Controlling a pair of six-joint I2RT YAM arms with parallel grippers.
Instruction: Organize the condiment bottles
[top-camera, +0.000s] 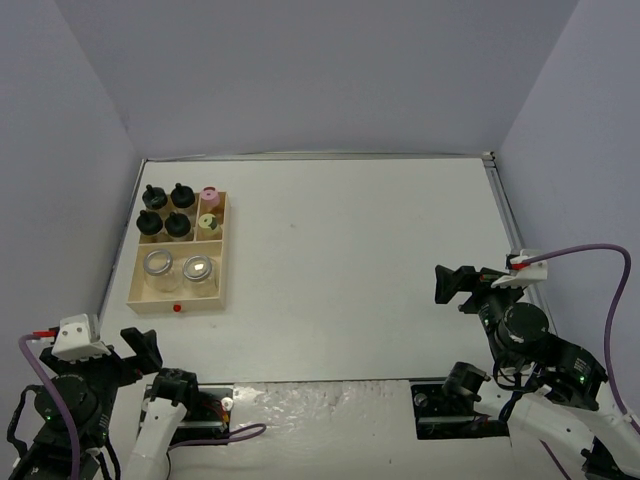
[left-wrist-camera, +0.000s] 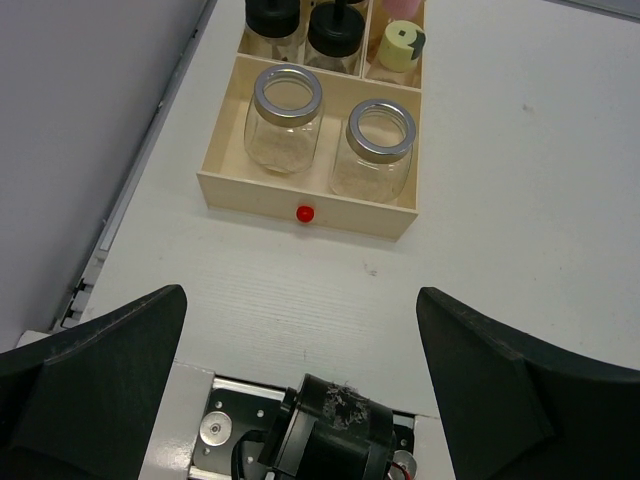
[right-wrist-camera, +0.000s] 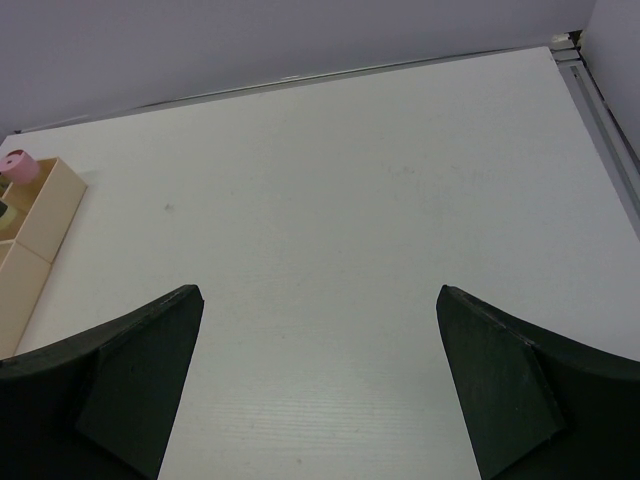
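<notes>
Jars fill the wooden tray (top-camera: 150, 305) at the left of the table (top-camera: 360, 260), and I see none loose on the white top. The four black-capped jars (top-camera: 177, 224) stand together in the far left compartment. The pink-capped jar (top-camera: 210, 194) and the yellow-green-capped jar (top-camera: 208, 223) each sit in a small cell just to the right of the black-capped ones, pink behind green. The two wide jars (left-wrist-camera: 287, 118) with silvery lids stand side by side in the long near compartment, behind the front wall with its red knob (left-wrist-camera: 305, 213).

The left gripper (left-wrist-camera: 300, 292) hangs high by its base, just short of the tray, fingers spread wide and holding nothing. The right gripper (right-wrist-camera: 320, 290) is well apart from the tray over bare table, also spread wide and empty.

To my eye the sorting looks finished, grouped by cap and size, with no jar left to place. The only thing the next move seems to call for is parking both arms away from the tray, since a reach in could knock an upright jar.
</notes>
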